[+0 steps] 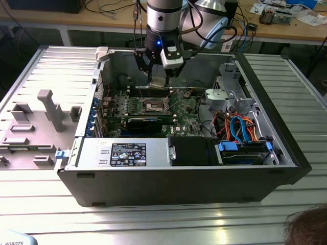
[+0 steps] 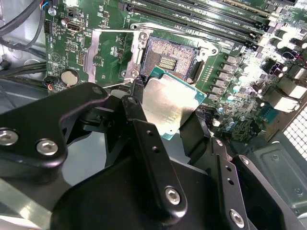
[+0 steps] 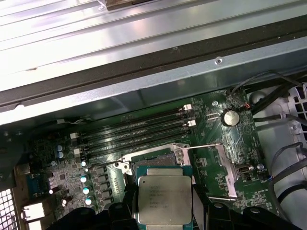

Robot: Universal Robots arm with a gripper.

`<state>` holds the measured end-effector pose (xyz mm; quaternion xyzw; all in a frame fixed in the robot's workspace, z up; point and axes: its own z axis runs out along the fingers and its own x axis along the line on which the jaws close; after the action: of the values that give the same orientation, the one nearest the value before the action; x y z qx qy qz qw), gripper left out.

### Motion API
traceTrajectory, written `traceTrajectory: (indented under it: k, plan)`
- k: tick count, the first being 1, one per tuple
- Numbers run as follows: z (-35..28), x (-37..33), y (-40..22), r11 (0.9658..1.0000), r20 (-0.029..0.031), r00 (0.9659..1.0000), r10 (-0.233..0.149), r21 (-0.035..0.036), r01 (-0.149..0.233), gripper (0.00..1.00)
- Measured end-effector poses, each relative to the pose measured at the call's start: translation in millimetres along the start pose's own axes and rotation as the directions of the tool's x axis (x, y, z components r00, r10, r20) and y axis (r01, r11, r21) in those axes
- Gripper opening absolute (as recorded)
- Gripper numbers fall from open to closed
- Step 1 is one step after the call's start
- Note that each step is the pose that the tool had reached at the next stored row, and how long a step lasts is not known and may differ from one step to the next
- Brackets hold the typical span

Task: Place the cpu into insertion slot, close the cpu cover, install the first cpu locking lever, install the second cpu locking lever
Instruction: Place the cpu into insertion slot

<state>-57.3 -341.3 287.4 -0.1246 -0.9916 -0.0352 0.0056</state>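
Note:
My gripper hangs inside the open computer case, shut on the cpu, a flat silver-topped square chip. It is above the green motherboard and slightly behind the insertion slot. In the second wrist view, black fingers clamp two edges of the cpu, which sits tilted just short of the dark insertion slot. The cpu cover is flipped open beside the slot. In the first wrist view the cpu hides most of the insertion slot, and the cpu cover lies open alongside.
Long black memory slots run beside the socket. A power supply fills the case's near side, and a drive cage with blue and orange cables stands at the exterior view's right. A grey fixture lies left of the case. A person's hair shows at the bottom right.

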Motion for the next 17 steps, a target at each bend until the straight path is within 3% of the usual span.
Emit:
traceTrajectory:
  k: [17]
  plan:
    - [0.2, 0.0, 0.0, 0.9993, 0.0026, 0.9993, 0.038, -0.0008, -0.038, 0.55]
